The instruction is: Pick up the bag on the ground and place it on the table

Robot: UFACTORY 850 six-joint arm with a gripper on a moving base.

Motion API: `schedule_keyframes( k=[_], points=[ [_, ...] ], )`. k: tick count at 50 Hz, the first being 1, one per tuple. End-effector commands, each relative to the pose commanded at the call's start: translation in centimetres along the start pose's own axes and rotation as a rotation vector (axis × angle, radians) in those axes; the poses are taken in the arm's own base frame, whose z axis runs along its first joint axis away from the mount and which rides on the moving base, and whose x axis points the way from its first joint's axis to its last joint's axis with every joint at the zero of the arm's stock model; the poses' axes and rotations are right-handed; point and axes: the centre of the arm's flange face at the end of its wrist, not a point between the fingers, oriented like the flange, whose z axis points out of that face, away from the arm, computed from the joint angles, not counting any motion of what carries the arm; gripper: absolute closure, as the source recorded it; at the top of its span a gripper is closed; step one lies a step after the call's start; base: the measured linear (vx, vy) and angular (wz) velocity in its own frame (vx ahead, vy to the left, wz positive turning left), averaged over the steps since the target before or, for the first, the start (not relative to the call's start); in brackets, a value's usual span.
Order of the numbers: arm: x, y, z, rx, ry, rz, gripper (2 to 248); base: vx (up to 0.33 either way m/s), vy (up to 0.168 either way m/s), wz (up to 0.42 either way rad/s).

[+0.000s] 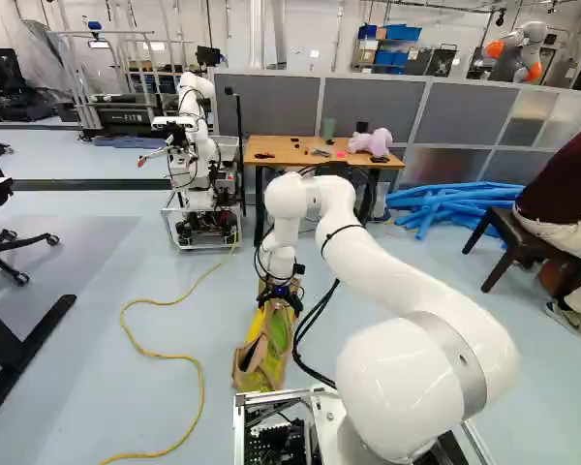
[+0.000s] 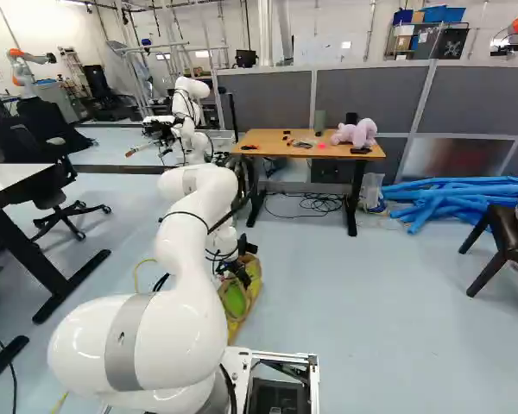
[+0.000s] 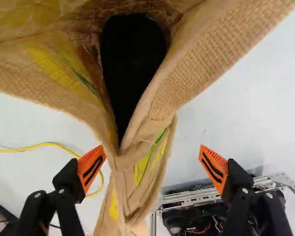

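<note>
Reaches down to the open bag (image 1: 266,363) on the floor (image 1: 116,262), with gripper (image 1: 280,300) spread.
Holds both fingers well apart in the wrist view, with gathered brown and yellow fabric running down between the orange pads (image 3: 91,167), close to one and clear of the other; cannot tell contact from a slight gap at the nearer pad. Shows the bag's dark mouth gaping just ahead of the fingers. Places the bag between the base and the wooden table (image 2: 263,140), with a yellow cable (image 1: 198,378) snaking beside it in the left base view. Shows a pale purple plush toy (image 2: 356,133) on the table, with another robot (image 1: 198,145) near one end and blue tubes (image 2: 457,191) on the floor past the other.
</note>
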Motion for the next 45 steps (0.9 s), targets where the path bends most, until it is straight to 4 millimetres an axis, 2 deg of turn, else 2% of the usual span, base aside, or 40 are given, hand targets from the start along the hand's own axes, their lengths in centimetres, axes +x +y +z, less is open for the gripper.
schedule_keyframes(
  k=[38, 45],
  points=[
    [0.7, -0.1, 5.7, 0.004, 0.062, -0.024, 3, 0.000, 0.000, 0.000],
    [0.7, -0.1, 6.2, 0.004, 0.062, -0.024, 3, 0.000, 0.000, 0.000]
  ],
)
